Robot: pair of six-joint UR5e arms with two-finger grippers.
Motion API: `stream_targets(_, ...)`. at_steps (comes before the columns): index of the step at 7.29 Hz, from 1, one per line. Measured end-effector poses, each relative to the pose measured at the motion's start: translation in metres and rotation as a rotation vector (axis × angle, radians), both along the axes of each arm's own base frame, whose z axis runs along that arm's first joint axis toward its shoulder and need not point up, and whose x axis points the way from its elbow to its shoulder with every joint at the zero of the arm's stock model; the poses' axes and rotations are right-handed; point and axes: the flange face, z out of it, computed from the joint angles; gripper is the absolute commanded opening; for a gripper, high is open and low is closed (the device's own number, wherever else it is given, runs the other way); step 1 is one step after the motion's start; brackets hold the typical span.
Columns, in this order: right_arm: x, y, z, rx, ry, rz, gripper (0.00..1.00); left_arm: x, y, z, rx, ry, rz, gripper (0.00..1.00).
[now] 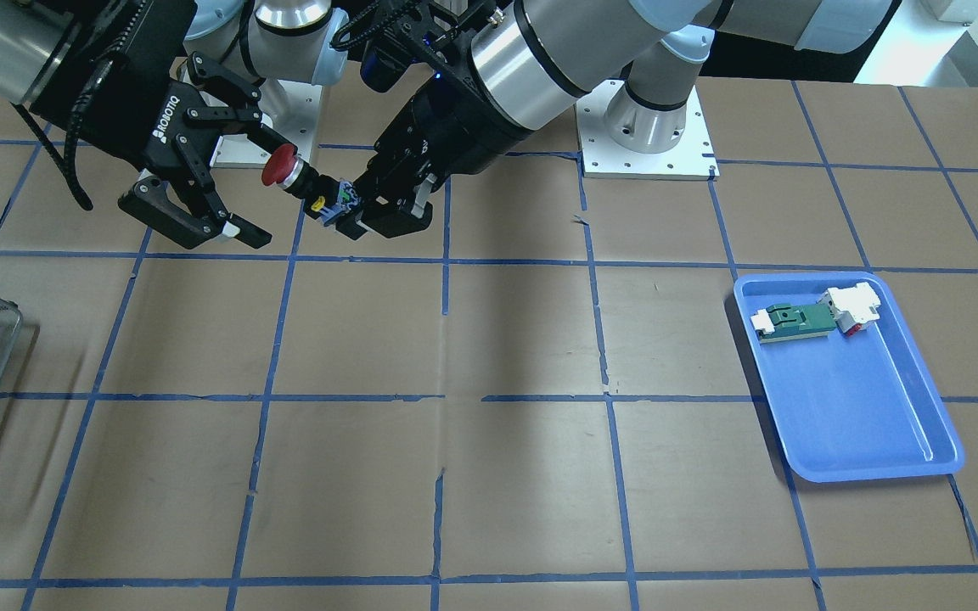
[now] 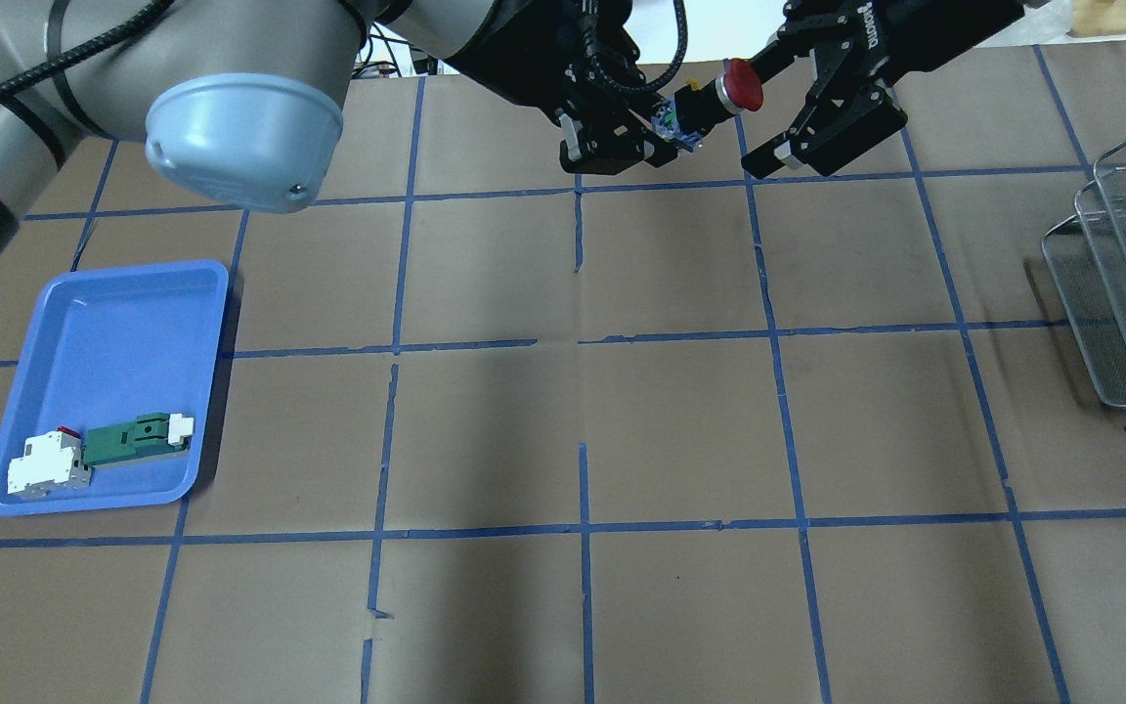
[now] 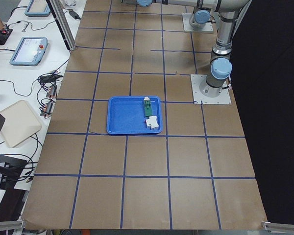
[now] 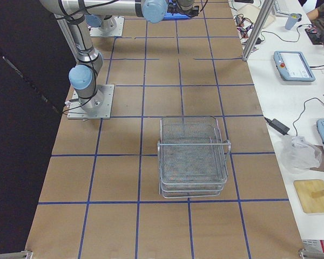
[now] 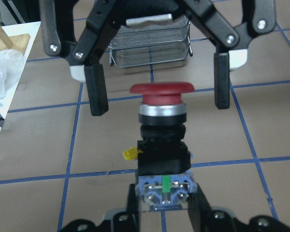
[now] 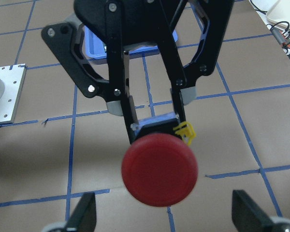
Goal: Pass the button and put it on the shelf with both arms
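Note:
The button has a red mushroom head, a black body and a blue, green and yellow end block. It is held tilted in the air over the far middle of the table. My left gripper is shut on the end block, as the left wrist view shows. My right gripper is open, with a finger on each side of the red head and a gap on both sides. The overhead view shows the button between the left gripper and the right gripper. The wire shelf stands at the table's right end.
A blue tray at the left side holds a green-and-white flat part and a white block. The arm base plates sit at the table's robot-side edge. Operator benches with tablets and cables lie beyond the table.

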Motion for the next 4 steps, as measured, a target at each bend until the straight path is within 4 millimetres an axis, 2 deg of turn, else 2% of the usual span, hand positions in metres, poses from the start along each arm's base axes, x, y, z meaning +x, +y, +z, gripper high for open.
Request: stream_targets(4, 0.004, 0.012, 0.016, -0.019, -0.009, -0.011, 1.0, -0.004, -0.001, 0.001, 0.0, 0.014, 0.016, 0.0)
